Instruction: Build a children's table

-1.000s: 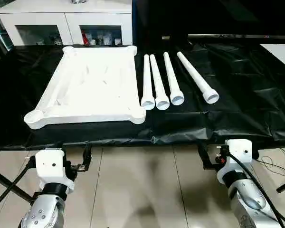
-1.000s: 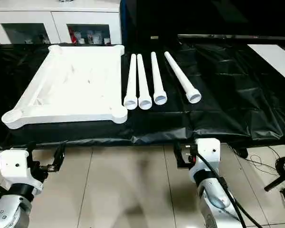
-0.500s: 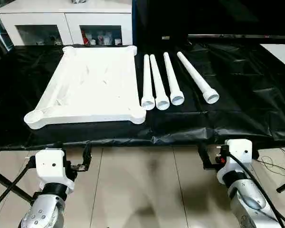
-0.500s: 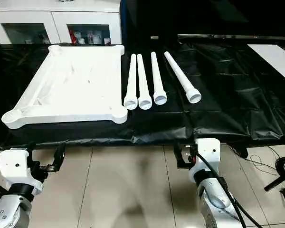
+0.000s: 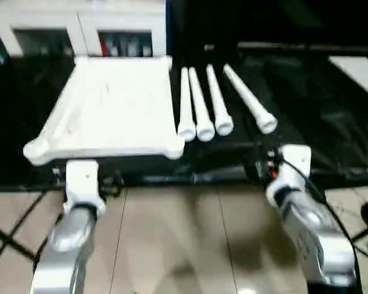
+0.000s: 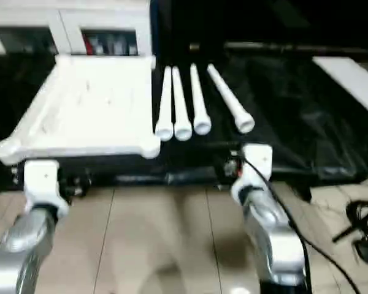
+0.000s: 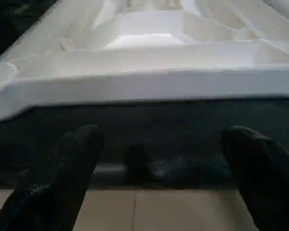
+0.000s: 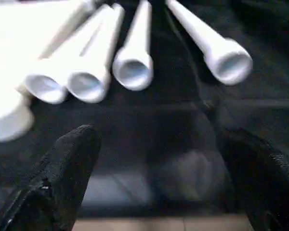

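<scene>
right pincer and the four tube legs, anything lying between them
Nothing: bare black sheet separates the open right pincer from the tube legs, seen in the right wrist view.

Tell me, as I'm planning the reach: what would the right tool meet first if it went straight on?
Probably the black sheet, then the open ends of the legs; depth is unclear.

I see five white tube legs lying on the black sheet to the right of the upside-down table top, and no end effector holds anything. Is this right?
Not quite: there are four legs, not five. The left eye view shows three lying close together and one apart, beside the upside-down table top on the black sheet. The rest holds: the left end effector and right end effector are open and empty.
</scene>
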Tool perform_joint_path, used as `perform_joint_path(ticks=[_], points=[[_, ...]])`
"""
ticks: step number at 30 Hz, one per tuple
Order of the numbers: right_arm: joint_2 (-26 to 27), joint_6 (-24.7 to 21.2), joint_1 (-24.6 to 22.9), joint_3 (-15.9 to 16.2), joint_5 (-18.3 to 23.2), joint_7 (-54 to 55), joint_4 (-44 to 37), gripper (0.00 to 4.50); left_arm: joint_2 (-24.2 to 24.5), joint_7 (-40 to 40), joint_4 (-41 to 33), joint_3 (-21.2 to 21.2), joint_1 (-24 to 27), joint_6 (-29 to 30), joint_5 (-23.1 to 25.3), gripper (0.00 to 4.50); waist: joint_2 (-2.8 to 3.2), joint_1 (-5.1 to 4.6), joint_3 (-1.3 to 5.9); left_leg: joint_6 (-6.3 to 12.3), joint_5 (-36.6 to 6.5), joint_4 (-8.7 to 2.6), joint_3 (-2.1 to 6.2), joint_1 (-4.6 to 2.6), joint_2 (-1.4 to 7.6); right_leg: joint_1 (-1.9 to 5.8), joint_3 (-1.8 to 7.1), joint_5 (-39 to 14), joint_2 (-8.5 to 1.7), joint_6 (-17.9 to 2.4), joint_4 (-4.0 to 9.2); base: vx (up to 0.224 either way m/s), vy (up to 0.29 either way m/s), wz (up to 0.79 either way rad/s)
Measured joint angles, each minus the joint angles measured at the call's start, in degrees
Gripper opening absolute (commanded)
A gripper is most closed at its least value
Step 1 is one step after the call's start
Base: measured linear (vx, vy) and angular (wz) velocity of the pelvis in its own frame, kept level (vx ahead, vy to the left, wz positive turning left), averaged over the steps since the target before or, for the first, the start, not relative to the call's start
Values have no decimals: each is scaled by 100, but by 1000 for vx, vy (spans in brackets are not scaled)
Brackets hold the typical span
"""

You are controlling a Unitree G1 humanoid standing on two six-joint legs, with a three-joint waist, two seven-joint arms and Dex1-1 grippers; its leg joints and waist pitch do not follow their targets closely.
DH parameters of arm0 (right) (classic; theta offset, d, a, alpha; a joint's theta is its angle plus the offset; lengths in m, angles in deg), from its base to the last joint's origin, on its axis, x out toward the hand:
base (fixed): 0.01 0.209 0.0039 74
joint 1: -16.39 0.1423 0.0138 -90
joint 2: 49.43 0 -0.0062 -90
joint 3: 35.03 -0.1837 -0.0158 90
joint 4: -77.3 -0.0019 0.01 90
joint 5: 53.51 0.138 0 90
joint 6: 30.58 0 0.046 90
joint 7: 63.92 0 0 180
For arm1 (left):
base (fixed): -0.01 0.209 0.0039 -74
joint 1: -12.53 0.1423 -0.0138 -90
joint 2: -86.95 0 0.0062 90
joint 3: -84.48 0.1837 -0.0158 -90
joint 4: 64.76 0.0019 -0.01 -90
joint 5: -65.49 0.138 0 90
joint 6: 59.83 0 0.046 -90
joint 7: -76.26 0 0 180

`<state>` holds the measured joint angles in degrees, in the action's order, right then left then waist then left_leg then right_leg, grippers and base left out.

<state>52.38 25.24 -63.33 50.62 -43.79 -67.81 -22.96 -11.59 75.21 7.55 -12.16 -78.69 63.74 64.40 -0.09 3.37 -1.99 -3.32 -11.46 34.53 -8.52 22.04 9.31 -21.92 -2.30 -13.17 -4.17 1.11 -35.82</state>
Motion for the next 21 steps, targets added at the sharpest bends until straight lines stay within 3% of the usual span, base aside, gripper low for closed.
perform_joint_path(ticks=[2,6,8,13,16,17,18,19,21], points=[[-106,70,185,114,-38,-37,-51,424,-118,-107,-169,-178,-120,-174,-65,448,-8,12,2,1,1,0,-3,-7,0,8,1,3,-2,-4,3,0,0,0],[-186,889,439,192,-198,-160,192,437,-19,-124,-200,-386,-209,-424,-160,450,-59,32,-7,-2,4,-1,-9,-13,4,8,1,10,-3,-7,-6,0,0,0],[-297,1200,544,356,-403,-228,440,437,156,-58,-94,-323,-201,-603,-87,450,-138,62,-23,-10,14,-1,-15,-11,16,5,-10,12,-1,-10,-12,0,0,0],[-157,1026,676,436,-198,-574,664,437,303,76,18,-63,-80,-753,147,450,-382,141,-41,1,36,-2,-32,-7,34,0,-14,15,3,-13,-13,0,0,0],[-294,1142,676,778,-315,-770,722,437,248,96,-143,86,-51,-717,145,450,-428,199,-43,3,35,0,-44,-1,33,4,-12,28,-2,-6,5,0,0,0],[-342,1237,676,881,-376,-796,752,437,190,87,-189,110,-93,-705,144,450,-438,210,-53,7,34,-3,-19,31,17,38,-49,27,-26,-3,13,0,0,0],[-394,1334,672,927,-469,-801,829,437,128,73,-195,159,-187,-696,146,450,-405,194,-74,11,33,-7,82,36,-2,120,-176,2,-55,36,81,-20,-2,24],[-436,1387,670,932,-525,-843,890,437,101,77,-195,225,-306,-695,144,450,-413,173,-89,18,29,-33,136,8,-5,213,-319,-1,-102,38,143,4,-15,56],[-386,1499,751,961,-579,-924,948,437,159,167,-197,406,-454,-750,140,450,-342,162,-149,50,5,-41,200,-32,48,507,-605,-16,-133,46,356,17,-9,56]])
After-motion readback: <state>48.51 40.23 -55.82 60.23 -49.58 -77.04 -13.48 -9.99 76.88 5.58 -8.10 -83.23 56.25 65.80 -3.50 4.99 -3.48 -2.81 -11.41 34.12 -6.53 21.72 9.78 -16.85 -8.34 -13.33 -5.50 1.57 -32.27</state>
